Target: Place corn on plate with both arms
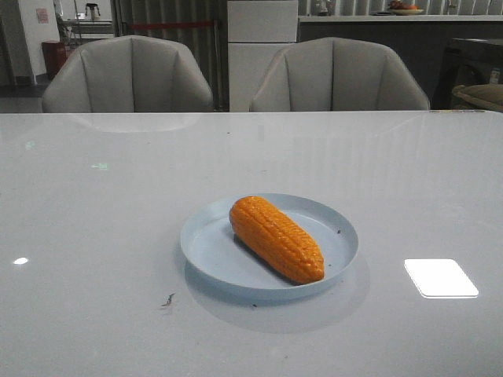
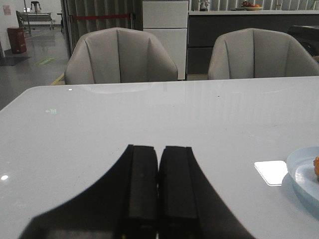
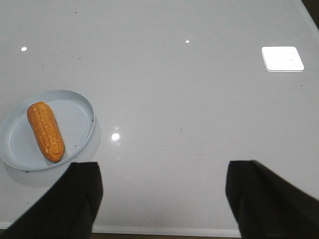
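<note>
Orange corn [image 1: 277,238] lies diagonally inside pale blue plate [image 1: 212,251]. Left gripper [image 2: 158,186] closed, empty; right gripper [image 3: 162,199] spread wide.

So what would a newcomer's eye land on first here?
The orange corn, lying diagonally inside the pale blue plate near the middle of the glossy white table. Next, the left hand shut and empty above the table, and the right hand spread wide open beside the plate.

Dim, flat indoor light. The glossy surface [image 1: 94,236] mirrors a bright rectangular glare patch [image 1: 441,277] and small highlights. The plate [image 1: 212,255] casts a soft shadow toward the camera. Far background looks slightly soft and grainy.
</note>
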Motion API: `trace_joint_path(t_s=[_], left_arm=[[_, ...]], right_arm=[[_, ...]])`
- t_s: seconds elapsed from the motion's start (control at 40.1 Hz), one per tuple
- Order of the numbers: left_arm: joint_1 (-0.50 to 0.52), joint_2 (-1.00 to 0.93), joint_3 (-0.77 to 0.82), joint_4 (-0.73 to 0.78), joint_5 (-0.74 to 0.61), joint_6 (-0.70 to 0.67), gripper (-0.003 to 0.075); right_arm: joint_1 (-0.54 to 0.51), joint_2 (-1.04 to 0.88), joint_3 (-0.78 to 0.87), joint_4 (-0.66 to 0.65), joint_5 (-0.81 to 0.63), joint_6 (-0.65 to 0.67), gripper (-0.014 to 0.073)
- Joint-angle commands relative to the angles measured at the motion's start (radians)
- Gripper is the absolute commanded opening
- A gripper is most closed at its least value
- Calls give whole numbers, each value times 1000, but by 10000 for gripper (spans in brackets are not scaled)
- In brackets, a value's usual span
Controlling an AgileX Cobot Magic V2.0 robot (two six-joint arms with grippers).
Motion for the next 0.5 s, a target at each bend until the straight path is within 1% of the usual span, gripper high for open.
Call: trace_joint_path(t_s=[0.0,0.474], left_arm=[[-1,-16,2,-8,-94,-11,97],[-1,-16,2,-8,-94,-11,97]], right_arm=[[-8,16,-23,-3,-69,-1,614],[-8,16,-23,-17,-70,-2,612]])
